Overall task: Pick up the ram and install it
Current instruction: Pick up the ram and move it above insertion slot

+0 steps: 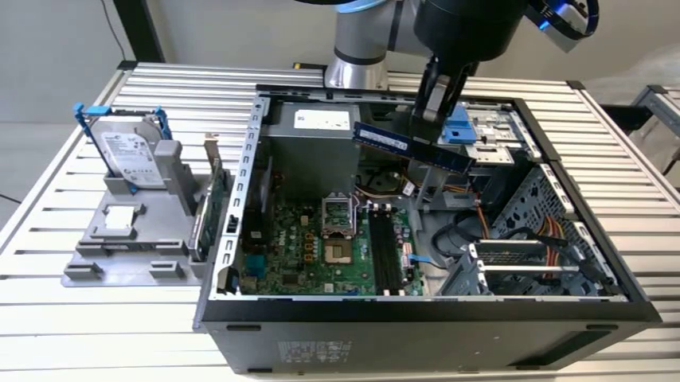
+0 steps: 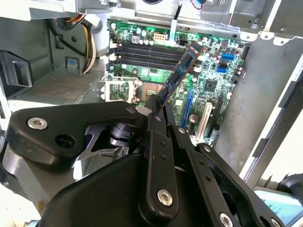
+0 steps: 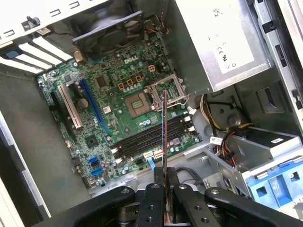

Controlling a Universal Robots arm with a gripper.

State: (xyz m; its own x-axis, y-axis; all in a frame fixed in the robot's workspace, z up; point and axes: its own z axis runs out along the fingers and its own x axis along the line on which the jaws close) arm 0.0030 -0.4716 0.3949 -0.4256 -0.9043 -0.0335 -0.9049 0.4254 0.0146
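Two parts at the exterior view's left: a hard drive [image 1: 133, 155] in a blue frame and a green card [image 1: 216, 203] stand in a grey holder [image 1: 117, 239] on the counter [image 1: 107, 334], well apart from the hand.
Case: the open case [image 1: 425, 326] lies on its side mid-counter, with the motherboard [image 1: 308, 247] exposed.
Memory slots: the dark, long memory slots [image 1: 384, 251] sit just beside the processor socket; none appears filled in both wrist views [image 2: 151, 49] [image 3: 151, 135].
Ram: the blue ram [image 1: 412, 146] is in the air above the case, tilted and clear of the slots. It projects from the hand toward the board [image 2: 182, 71] and shows edge-on in the first wrist view [image 3: 164, 137].
Hand: the hand [image 1: 431, 119] is clamped on the ram, fingers pressed to its two flat faces [image 3: 164, 177] [image 2: 158, 101].
Handling, as judged: light, thin and stiff; chips and edge contacts are fragile; the smooth faces may let it pivot in the grip.
Hold, as judged: best taken on the flat faces near the top edge, leaving the contact edge and end notches free.
Right side: cables [image 1: 552, 231] lie near the drive cage, apart from the ram.
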